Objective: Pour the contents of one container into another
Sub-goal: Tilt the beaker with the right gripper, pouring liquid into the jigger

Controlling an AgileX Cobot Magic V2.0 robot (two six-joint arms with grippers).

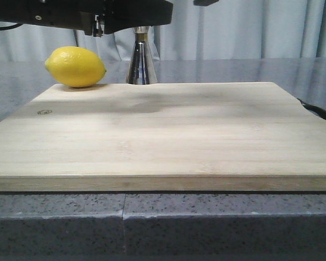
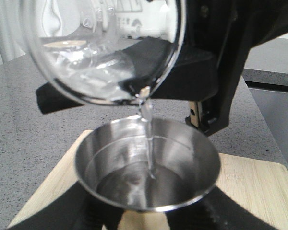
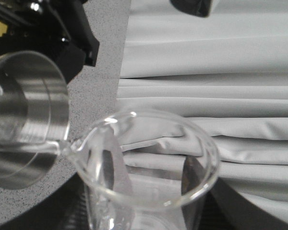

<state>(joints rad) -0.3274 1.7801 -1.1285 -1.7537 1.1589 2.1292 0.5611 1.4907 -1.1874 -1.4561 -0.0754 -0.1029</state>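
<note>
In the left wrist view the steel jigger (image 2: 149, 167) stands upright with its cup partly filled with clear liquid. My left gripper (image 2: 146, 213) is shut on it, black fingers (image 2: 72, 211) on both sides. Above it the clear glass beaker (image 2: 101, 52) is tipped, and a thin stream (image 2: 148, 139) runs from its lip into the jigger. The right wrist view shows the beaker (image 3: 149, 167) in my right gripper (image 3: 144, 211), which is shut on it, its lip over the jigger's rim (image 3: 24, 120). From the front, only the jigger's lower cone (image 1: 142, 62) shows under a black arm (image 1: 98, 13).
A yellow lemon (image 1: 76, 66) lies at the far left of the wooden cutting board (image 1: 163, 136), just left of the jigger. The board rests on a grey speckled counter (image 1: 54, 223). A grey curtain (image 1: 250, 27) hangs behind. A black cable (image 1: 318, 111) lies at the board's right edge.
</note>
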